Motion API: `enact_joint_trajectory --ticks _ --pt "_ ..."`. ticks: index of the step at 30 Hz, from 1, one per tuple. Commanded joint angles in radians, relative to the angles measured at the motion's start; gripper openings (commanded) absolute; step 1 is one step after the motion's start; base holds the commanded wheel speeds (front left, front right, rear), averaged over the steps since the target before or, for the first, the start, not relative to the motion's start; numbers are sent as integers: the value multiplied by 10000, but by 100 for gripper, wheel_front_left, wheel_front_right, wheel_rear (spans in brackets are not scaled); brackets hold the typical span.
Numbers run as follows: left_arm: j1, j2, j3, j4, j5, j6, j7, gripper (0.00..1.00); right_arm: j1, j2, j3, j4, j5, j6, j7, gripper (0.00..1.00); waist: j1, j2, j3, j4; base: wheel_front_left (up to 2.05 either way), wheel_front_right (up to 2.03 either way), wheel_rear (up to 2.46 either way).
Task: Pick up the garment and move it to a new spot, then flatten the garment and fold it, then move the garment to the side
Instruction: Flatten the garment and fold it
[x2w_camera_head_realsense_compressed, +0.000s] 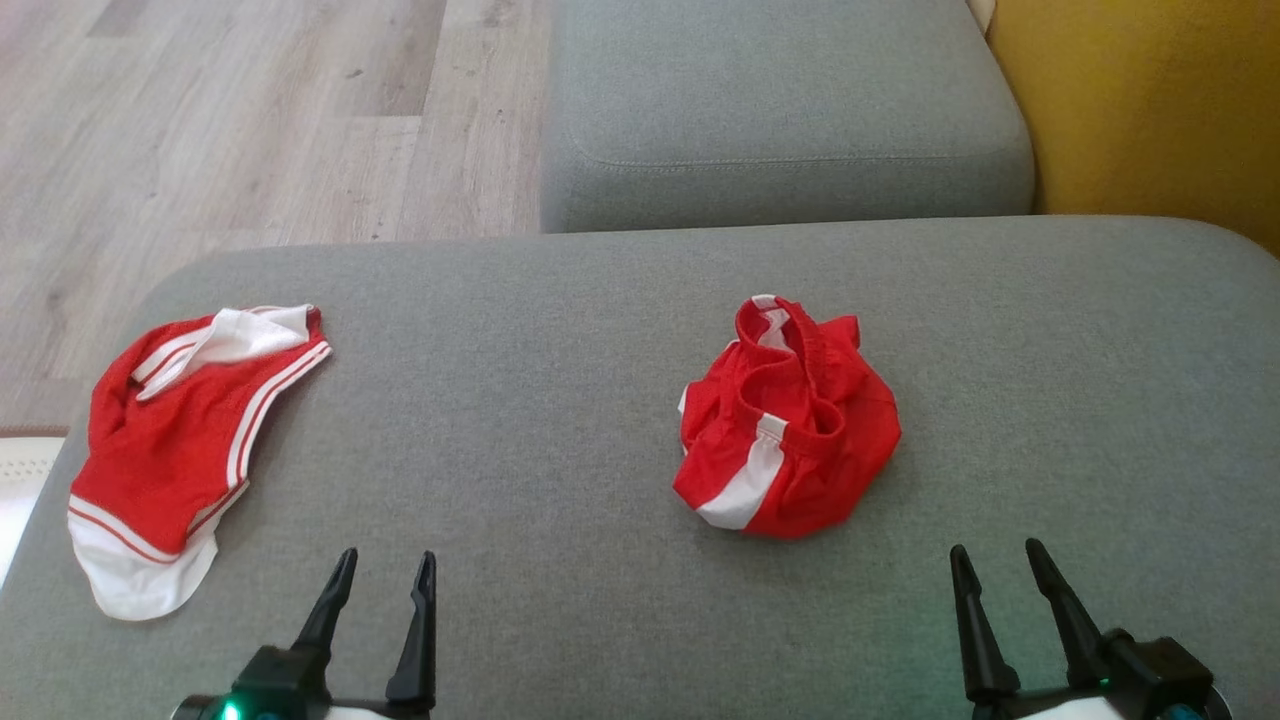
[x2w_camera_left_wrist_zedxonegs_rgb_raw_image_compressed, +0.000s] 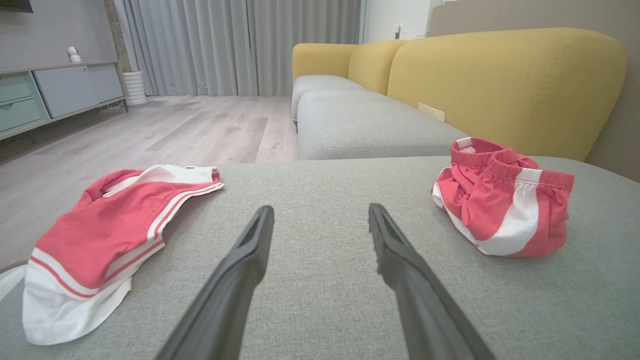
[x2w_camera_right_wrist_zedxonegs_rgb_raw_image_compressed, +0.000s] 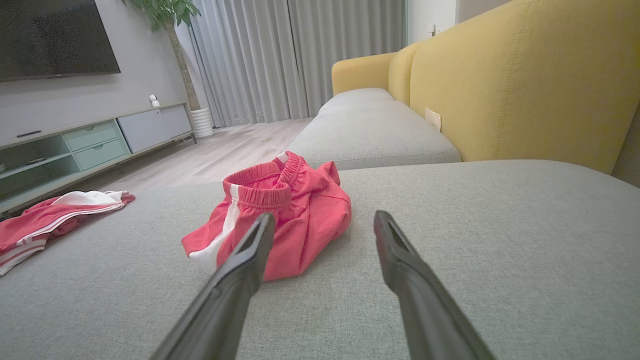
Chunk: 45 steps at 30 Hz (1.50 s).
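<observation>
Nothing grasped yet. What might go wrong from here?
Two similar red-and-white garments lie on the cushion: the bunched shorts and the flatter garment; the wrong one might get picked.
The shorts are crumpled, so a pinch may catch one layer only.
The flatter garment lies at the cushion's edge and could slide off.

1. Bare grey cushion (x2w_camera_head_realsense_compressed: 520, 400) stretches between the two garments. This broad lane runs straight ahead of the left gripper (x2w_camera_head_realsense_compressed: 389, 553), whose jaws stand wide apart and empty.
2. The crumpled red shorts (x2w_camera_head_realsense_compressed: 790, 430) sit mid-cushion in a raised heap, ahead and to the left of the right gripper (x2w_camera_head_realsense_compressed: 995, 545), which is also spread wide and empty. Bare cushion surrounds them on every side.
3. The flat red-and-white garment (x2w_camera_head_realsense_compressed: 170, 440) takes up the cushion's left edge.
4. The yellow backrest (x2w_camera_head_realsense_compressed: 1140, 100) walls off the right side — no way through there.
5. A second cushion (x2w_camera_head_realsense_compressed: 780, 100) lies beyond — wood floor (x2w_camera_head_realsense_compressed: 200, 120) lies to its left.
</observation>
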Motion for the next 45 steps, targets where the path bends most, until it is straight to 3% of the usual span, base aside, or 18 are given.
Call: enact_joint_trajectory --ticks 1,35,45 --pt "-468 -81 354 -292 119 3 -124 100 -376 -55 253 -305 77 -9 -111 100 0 0 6 9 0 0 0" --pt "-501 -91 13 -197 292 132 -124 100 -422 -55 234 -257 72 -9 -111 100 0 0 -4 31 0 0 0" --pt "-1458 421 -1029 -15 1110 -497 -124 100 -464 -54 389 -275 -16 -9 -111 100 0 0 128 -270 0 0 0"
